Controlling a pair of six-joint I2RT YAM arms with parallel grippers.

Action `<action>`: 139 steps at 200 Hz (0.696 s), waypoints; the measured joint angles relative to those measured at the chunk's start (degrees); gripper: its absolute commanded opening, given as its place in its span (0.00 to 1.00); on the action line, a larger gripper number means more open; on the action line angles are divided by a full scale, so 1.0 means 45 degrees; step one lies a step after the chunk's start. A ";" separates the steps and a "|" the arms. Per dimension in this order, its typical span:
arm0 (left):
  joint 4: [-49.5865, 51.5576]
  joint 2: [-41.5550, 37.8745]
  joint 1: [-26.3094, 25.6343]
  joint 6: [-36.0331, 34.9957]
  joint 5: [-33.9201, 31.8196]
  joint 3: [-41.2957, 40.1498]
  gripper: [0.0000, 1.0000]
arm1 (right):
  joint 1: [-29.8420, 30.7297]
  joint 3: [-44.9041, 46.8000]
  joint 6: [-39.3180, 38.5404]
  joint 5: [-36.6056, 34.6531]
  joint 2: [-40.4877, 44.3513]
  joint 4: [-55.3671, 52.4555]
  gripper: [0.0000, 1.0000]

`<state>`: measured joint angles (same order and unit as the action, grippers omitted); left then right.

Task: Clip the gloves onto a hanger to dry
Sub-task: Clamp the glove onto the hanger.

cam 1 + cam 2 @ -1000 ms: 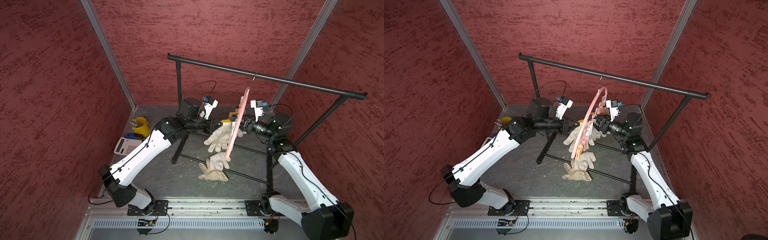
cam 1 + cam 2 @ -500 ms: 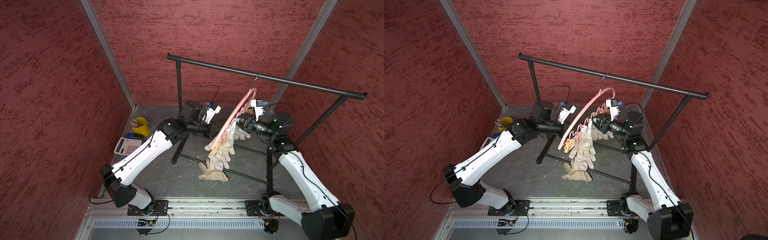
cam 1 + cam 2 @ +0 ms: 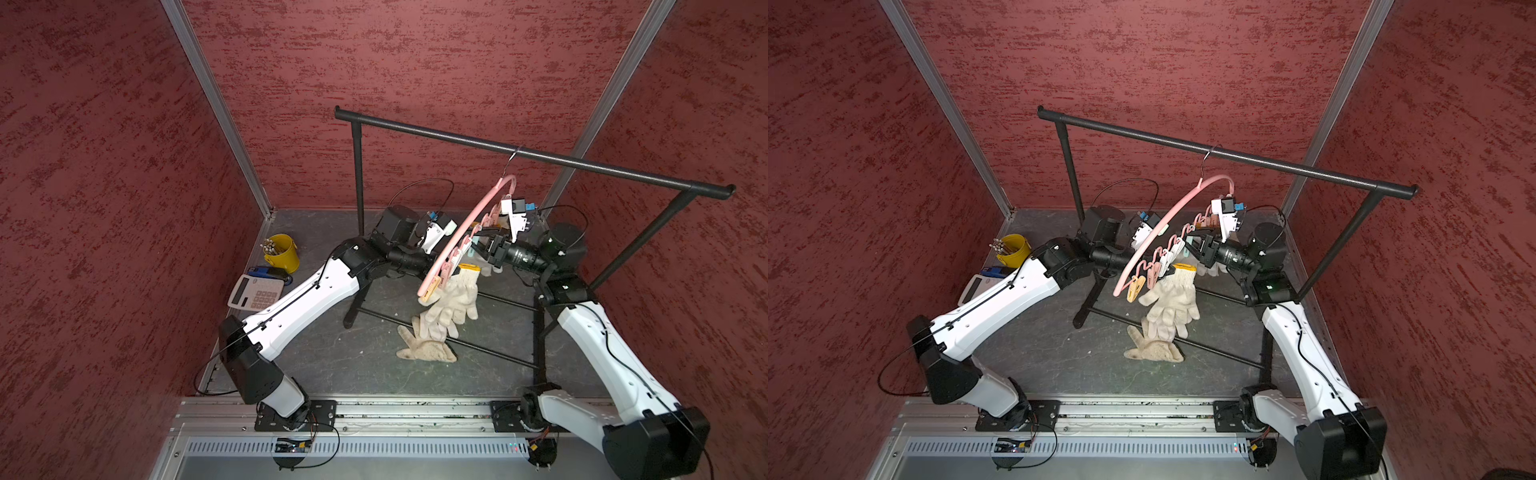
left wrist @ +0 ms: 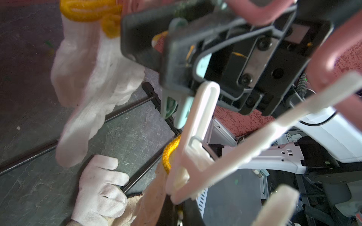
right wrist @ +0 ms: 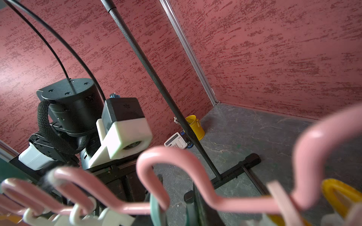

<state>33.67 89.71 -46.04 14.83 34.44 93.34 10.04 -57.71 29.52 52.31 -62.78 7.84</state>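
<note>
You have the right gripper (image 3: 1188,245) squeezed narrow on a green clothespin (image 4: 181,109), probably to open it, skewing the hanger (image 3: 1167,216) on the rack (image 3: 1266,160); the left gripper (image 4: 183,212) is shut, and one glove (image 3: 1173,299) hangs clipped.

A black metal garment rack (image 3: 540,156) is set on a gray stone-patterned floor (image 3: 332,365), enclosed by mottled red walls (image 3: 415,62). Near the far corner, a yellow bucket (image 3: 284,254) of sticks is placed beside a white calculator (image 3: 255,293) and 1 blue object (image 3: 262,272).
</note>
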 measured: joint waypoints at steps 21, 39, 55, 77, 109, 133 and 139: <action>-0.0631 0.0000 0.0000 -0.0044 -0.0063 -0.0175 0.00 | 0.0000 0.0000 0.0005 0.0005 0.0078 -0.0024 0.20; -0.1059 0.0000 -0.0005 -0.0049 -0.0160 -0.0330 0.00 | 0.0000 0.0000 0.0015 0.0005 0.0189 -0.0083 0.20; -0.1248 0.0000 0.0000 -0.0049 -0.0301 -0.0345 0.00 | 0.0000 0.0005 0.0039 0.0005 0.0272 -0.0092 0.20; -0.1515 0.0005 0.0000 -0.0044 -0.0457 -0.0345 0.00 | 0.0000 0.0005 0.0102 0.0005 0.0379 -0.0092 0.20; -0.1763 0.0005 -0.0005 -0.0019 -0.0719 -0.0345 0.00 | 0.0000 0.0019 0.0121 0.0010 0.0457 -0.0087 0.20; -0.1807 0.0005 0.0000 0.0019 -0.0792 -0.0345 0.00 | 0.0000 0.0126 0.0151 0.0010 0.0529 -0.0073 0.20; -0.1812 0.0005 0.0000 0.0029 -0.0792 -0.0345 0.00 | 0.0000 0.0136 0.0155 0.0010 0.0549 -0.0073 0.20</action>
<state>25.52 89.73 -46.04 14.96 30.87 91.79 10.04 -57.10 30.22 52.36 -60.31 7.51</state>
